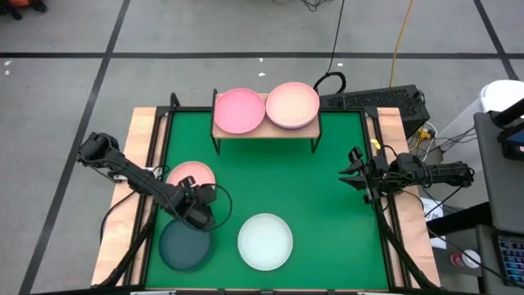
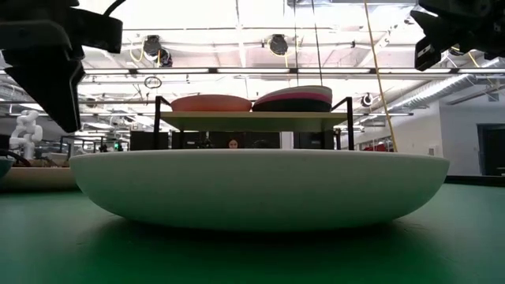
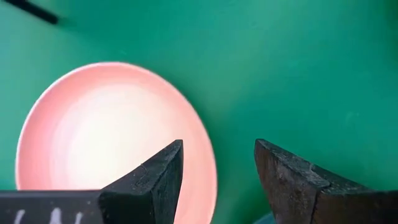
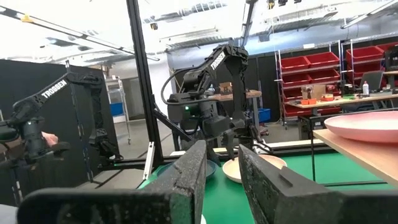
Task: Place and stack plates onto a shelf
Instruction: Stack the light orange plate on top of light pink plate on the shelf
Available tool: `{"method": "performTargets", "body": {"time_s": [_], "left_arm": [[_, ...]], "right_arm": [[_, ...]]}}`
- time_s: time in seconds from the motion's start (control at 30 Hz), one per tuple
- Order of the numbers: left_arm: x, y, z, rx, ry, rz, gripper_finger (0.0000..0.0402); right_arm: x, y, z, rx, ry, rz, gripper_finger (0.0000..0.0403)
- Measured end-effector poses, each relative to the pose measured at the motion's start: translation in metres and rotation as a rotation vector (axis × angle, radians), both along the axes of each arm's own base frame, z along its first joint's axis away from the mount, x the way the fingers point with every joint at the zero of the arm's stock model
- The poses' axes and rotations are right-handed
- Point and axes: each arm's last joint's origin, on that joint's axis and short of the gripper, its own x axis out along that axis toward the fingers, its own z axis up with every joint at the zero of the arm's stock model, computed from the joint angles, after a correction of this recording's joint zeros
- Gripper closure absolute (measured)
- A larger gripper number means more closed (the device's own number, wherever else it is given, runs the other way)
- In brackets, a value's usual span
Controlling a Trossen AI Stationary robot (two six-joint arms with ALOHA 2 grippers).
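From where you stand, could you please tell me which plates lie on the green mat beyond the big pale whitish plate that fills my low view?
Observer: One is a dark teal round matte plate. It lies left of the pale whitish mint plate, apart from it.
Operator: Thank you. Is there another?
Observer: Yes, a light pink round plate lies farther back, toward the wooden-topped wire-legged shelf.
Operator: And where is the left gripper?
Observer: The left gripper hangs between the teal and pink plates, jaws open and empty.
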Motion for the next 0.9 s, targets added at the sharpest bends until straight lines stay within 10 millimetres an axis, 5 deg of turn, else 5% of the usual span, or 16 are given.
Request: {"method": "performTargets", "body": {"time_s": [0.23,0.9], "left_arm": [[0.002,-0.002,-0.004,-0.049,0.021,0.013,0.0197],[-0.012,0.022,-0.067,-0.051,0.152,0.112,0.0209]], "right_arm": [[0.0,0.0,0.0,0.0,0.0,0.0,0.0323],[0.0,0.0,0.001,0.026,-0.01,0.006,0.0323]]}}
